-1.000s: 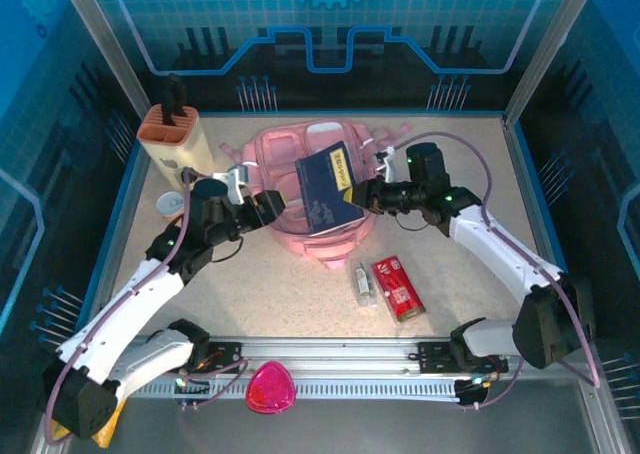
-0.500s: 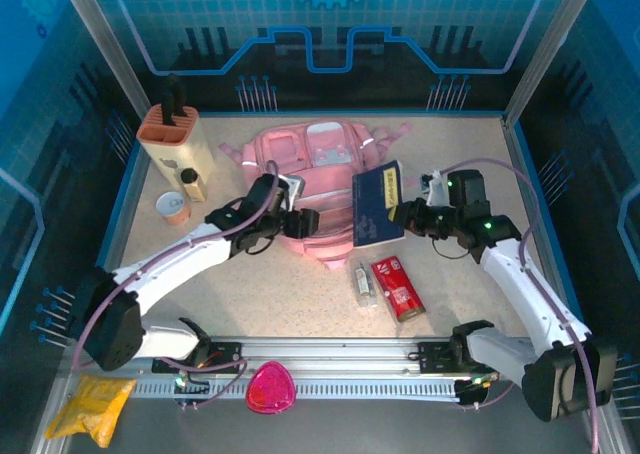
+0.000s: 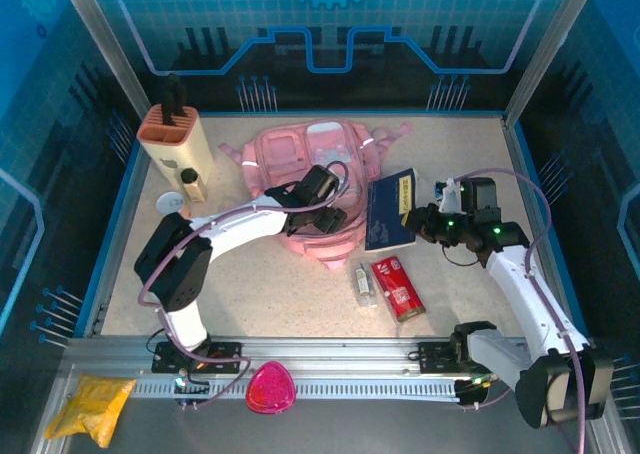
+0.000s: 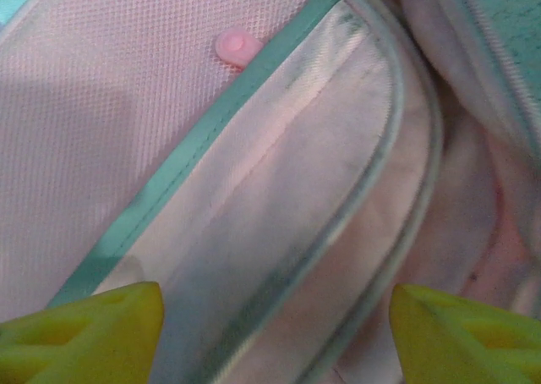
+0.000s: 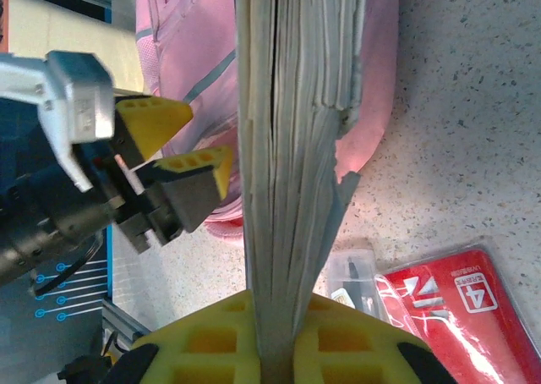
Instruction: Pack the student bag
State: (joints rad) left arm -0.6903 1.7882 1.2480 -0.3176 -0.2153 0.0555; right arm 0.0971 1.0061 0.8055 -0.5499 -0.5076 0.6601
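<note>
Since earlier, the blue book (image 3: 390, 210) swung to three o'clock of the student bag (image 3: 285, 156), clamped in the right jaws. Bag sits at twelve on the worktop (image 3: 260, 284). Left jaws gape empty over, seemingly, its pocket; next, spread that opening for loading.

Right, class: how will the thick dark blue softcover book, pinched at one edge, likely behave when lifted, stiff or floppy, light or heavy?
The thick dark blue softcover book will probably flex: its pages fan apart away from the right gripper. Being thick, it is likely heavy for an edge pinch and may sag or slip.
</note>
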